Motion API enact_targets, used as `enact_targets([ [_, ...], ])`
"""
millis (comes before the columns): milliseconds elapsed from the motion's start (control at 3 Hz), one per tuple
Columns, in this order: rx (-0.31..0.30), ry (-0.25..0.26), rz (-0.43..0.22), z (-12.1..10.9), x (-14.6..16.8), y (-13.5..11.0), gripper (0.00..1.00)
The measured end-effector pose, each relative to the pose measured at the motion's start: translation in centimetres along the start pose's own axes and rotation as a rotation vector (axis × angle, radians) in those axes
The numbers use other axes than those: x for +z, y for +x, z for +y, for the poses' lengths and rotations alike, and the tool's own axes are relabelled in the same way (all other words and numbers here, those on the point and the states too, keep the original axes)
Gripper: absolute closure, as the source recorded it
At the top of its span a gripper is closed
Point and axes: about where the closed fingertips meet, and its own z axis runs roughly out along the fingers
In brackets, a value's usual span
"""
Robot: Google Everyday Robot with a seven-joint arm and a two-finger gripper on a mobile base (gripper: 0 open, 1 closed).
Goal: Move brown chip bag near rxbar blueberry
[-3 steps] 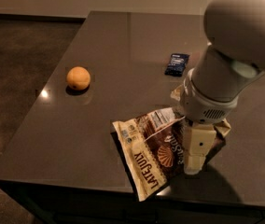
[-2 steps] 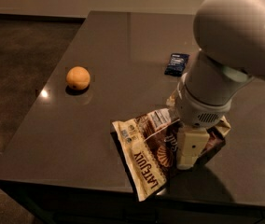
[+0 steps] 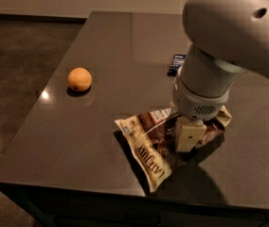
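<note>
Contact between gripper (image 3: 189, 135) and brown chip bag (image 3: 146, 148), bag bunched up between gripper's fingers; grip state not discernible. Beyond gripper, apart from bag: rxbar blueberry (image 3: 176, 64). Well apart from gripper: orange fruit (image 3: 79, 79).

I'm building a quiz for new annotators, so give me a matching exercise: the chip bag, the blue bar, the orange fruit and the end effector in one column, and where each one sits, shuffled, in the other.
Things
1. crinkled brown and cream foil chip bag
2. small flat dark blue bar wrapper
3. round orange fruit
4. cream block-shaped end effector

Places
A. alone on the left side of the dark table
B. down against the bag's middle
C. near the table's front edge
D. farther back, partly hidden by the white arm

Pairs: 1-C, 2-D, 3-A, 4-B.
</note>
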Motion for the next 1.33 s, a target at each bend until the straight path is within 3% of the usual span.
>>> enact_targets([
  [333, 0.013, 0.042, 0.052, -2.8, -0.9, 1.1, 0.88],
  [667, 0.014, 0.092, 0.112, -6.2, -2.1, 2.3, 1.0],
  [1333, 0.068, 0.163, 0.234, -12.9, -3.2, 6.4, 1.0],
])
